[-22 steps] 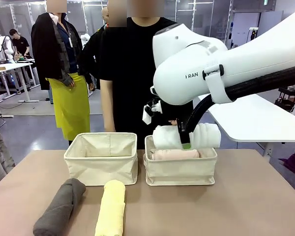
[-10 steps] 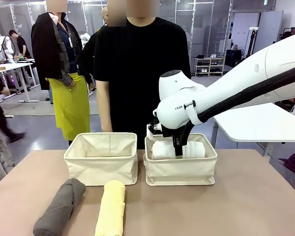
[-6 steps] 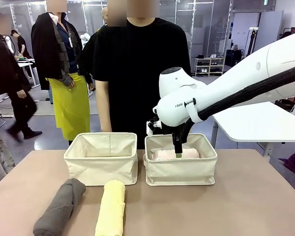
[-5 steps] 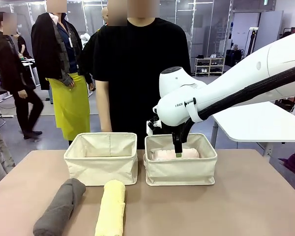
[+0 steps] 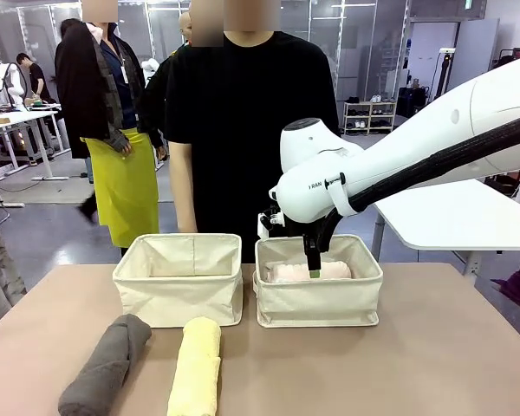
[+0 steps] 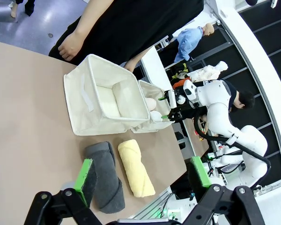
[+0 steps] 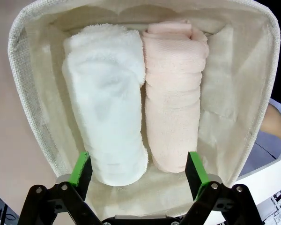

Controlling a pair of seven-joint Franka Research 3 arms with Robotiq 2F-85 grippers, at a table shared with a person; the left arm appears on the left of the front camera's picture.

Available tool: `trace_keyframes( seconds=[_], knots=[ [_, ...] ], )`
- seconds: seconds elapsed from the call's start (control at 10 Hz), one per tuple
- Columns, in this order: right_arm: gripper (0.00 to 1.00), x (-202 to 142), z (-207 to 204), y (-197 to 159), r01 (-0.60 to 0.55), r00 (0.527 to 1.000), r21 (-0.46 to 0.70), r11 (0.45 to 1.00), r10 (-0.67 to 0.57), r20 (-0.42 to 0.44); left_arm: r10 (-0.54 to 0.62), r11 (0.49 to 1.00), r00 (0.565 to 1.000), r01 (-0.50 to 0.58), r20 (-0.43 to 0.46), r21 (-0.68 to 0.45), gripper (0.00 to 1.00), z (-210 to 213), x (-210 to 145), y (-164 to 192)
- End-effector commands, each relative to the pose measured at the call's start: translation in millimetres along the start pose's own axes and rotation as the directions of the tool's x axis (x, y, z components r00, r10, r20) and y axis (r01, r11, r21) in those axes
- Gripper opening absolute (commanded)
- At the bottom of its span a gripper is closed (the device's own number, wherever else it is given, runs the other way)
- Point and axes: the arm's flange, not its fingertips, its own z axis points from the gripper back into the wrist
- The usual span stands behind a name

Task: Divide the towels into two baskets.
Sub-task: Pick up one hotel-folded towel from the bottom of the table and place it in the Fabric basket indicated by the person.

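White towel (image 7: pixel 107 98) and pink towel (image 7: pixel 174 93) share one basket (image 7: pixel 255 70).
Right gripper (image 7: pixel 137 158) is spread wide above them; left gripper (image 6: pixel 143 163) is spread wide too.

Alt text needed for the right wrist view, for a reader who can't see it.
A white towel and a pink towel lie side by side, touching, inside a cream basket. The right tool hangs open just above them, holding nothing.

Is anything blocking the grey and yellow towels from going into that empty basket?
Nothing visible does. The dark grey towel and pale yellow towel lie on the table in front of the left basket, whose top is open; only its near wall must be cleared.
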Motion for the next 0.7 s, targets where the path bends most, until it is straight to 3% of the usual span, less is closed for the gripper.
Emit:
trace_keyframes(
  seconds=[0.0, 0.6],
  knots=[
    [1.00, -0.6, 0.4, 0.2, 0.000, 1.000, 0.000, 1.000, 0.000, -0.002, -0.011, 1.000, 1.000, 0.012, 0.015, -0.023, 1.00, 1.9, 1.1, -1.2],
    [1.00, 0.0, 0.1, -0.1, 0.000, 1.000, 0.000, 1.000, 0.000, 0.000, -0.011, 1.000, 1.000, 0.012, 0.015, -0.023, 1.00, 1.9, 1.1, -1.2]
  ],
)
